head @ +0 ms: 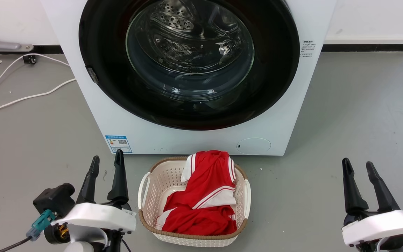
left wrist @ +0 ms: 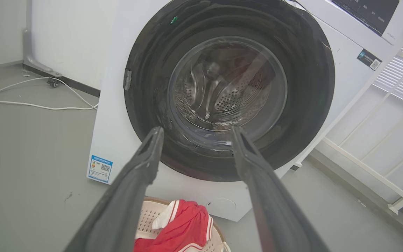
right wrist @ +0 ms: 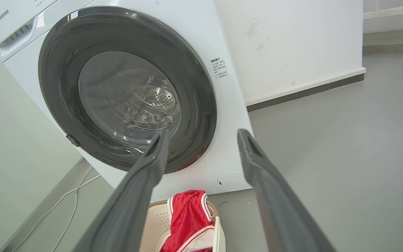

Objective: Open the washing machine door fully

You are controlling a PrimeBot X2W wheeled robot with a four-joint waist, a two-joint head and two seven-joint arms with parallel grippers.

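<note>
The washing machine door (head: 275,80) is a wide glossy black disc with a clear bulging glass window, lying flat and closed against the white machine (head: 82,91). A small grey latch tab (head: 92,75) sits on its left rim. The door (left wrist: 306,87) also faces the left wrist view, and the door (right wrist: 58,70) shows tilted in the right wrist view. My left gripper (head: 107,159) hangs open at the lower left, well short of the machine. At the lower right my right gripper (head: 358,165) is open too. Nothing sits between either pair of fingers.
A cream woven laundry basket (head: 145,189) with a red and white garment (head: 205,189) stands on the grey floor right before the machine, between my grippers. White cables (head: 19,99) trail over the floor at the left. A white railing (left wrist: 373,157) runs at the machine's side.
</note>
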